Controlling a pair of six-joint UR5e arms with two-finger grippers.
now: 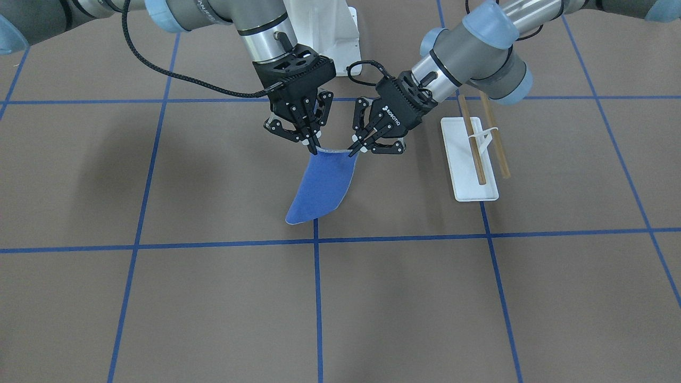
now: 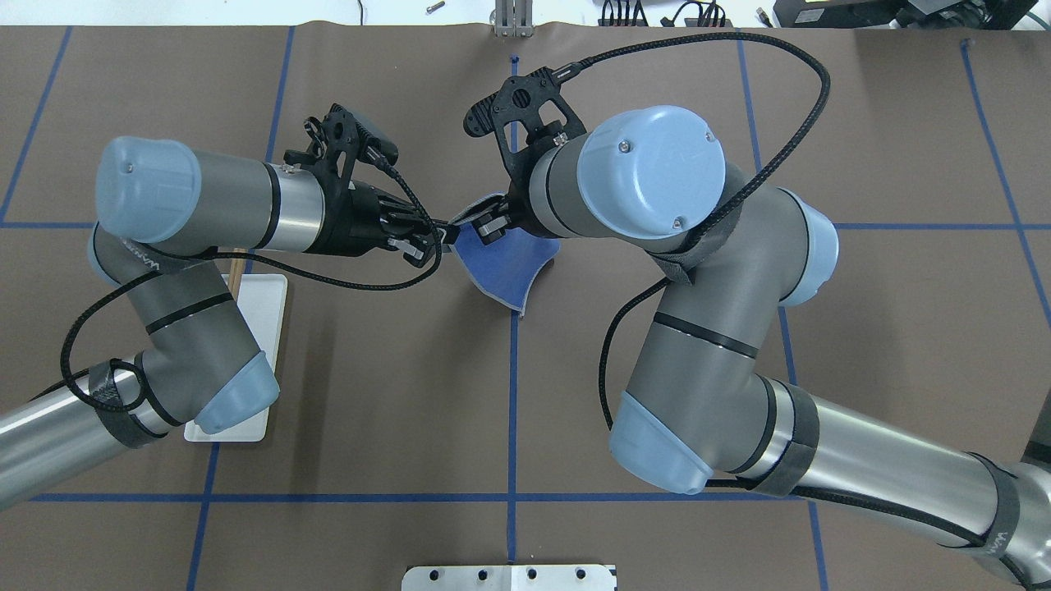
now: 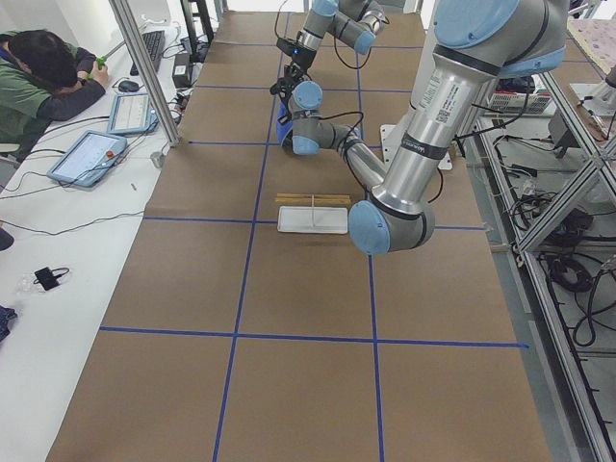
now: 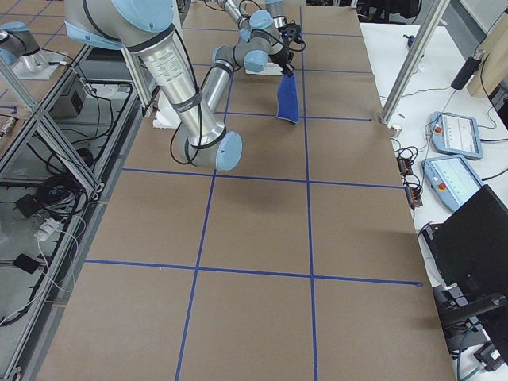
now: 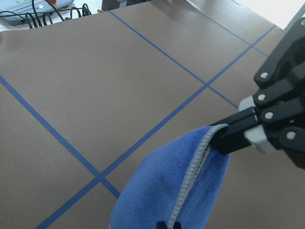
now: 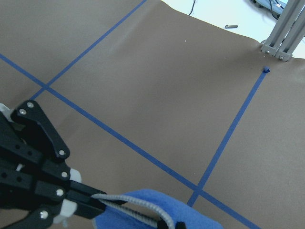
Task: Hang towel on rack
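The royal-blue towel (image 1: 322, 186) hangs above the table, held up by its two top corners. My left gripper (image 1: 355, 150) is shut on the top corner nearer the rack. My right gripper (image 1: 314, 150) is shut on the other top corner. The towel's lower end droops toward the table. From overhead, the towel (image 2: 505, 267) sits between the left gripper (image 2: 443, 236) and the right gripper (image 2: 486, 225). The rack (image 1: 471, 162) stands on the table beside the left gripper, with two wooden dowels (image 1: 473, 143) over a white base. From overhead, the left arm hides most of the rack (image 2: 267, 300).
The white robot pedestal (image 1: 332, 32) stands behind the grippers. Blue tape lines (image 1: 317, 298) cross the brown table cover. An operator (image 3: 43, 82) and tablets (image 3: 91, 154) are on a side table past the table's far edge.
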